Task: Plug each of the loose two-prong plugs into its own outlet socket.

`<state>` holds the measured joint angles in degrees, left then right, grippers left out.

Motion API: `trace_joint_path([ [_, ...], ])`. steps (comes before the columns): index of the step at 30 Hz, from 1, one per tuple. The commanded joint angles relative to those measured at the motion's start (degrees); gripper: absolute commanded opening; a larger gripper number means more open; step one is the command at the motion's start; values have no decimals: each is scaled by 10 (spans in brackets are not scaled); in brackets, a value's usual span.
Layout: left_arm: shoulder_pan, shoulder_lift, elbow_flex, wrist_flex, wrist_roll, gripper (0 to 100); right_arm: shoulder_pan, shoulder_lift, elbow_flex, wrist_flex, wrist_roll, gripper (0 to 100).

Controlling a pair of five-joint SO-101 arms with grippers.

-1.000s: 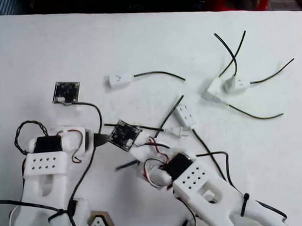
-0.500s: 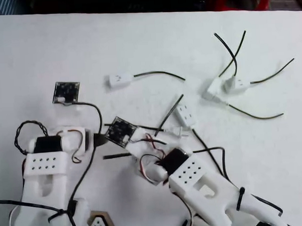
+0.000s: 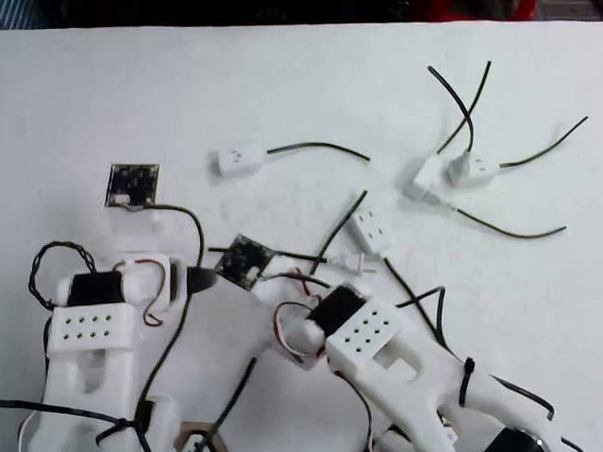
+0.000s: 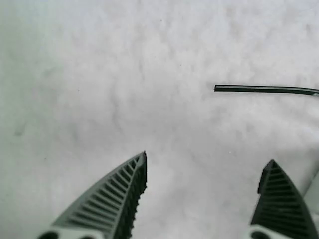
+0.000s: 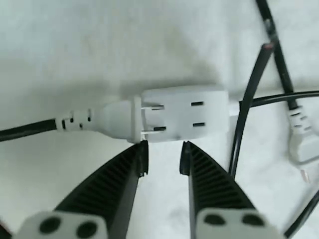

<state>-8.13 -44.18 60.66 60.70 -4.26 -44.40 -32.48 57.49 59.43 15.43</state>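
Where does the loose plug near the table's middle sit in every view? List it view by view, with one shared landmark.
High view: loose plug near the middle, just below a white socket block.
Right wrist view: loose plug beside the socket end of the plug-and-socket pair, prongs free.
Left wrist view: not in it.
Shared landmark: its black cable, seen in the high and right wrist views.

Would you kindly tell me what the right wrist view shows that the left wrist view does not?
Right wrist view: a white two-prong plug meeting the end of a white rectangular outlet block, a second white plug off to one side, and the right claw, narrowly open just short of that joint. Left wrist view: the left claw, wide open. Shared: the white table and thin black cable.
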Motion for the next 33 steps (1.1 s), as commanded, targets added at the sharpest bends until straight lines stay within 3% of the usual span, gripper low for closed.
trace_joint_path([
  [1, -5, -16, -3, -11, -4, 347, 0, -2, -33, 7, -6, 101],
  [8, -10, -17, -4, -11, -4, 347, -14, -80, -33, 56, 4, 104],
  [14, -57, -15, -6, -39, -3, 347, -79, -182, -20, 122, 90, 105],
  [19, -93, -15, -17, -39, -3, 347, -126, -147, -11, 120, 99, 111],
  [24, -109, -15, -20, -39, -3, 347, -140, -81, -11, 78, 98, 198],
  [33, -109, -14, -8, -48, -3, 347, -172, -66, -9, 27, 97, 151],
])
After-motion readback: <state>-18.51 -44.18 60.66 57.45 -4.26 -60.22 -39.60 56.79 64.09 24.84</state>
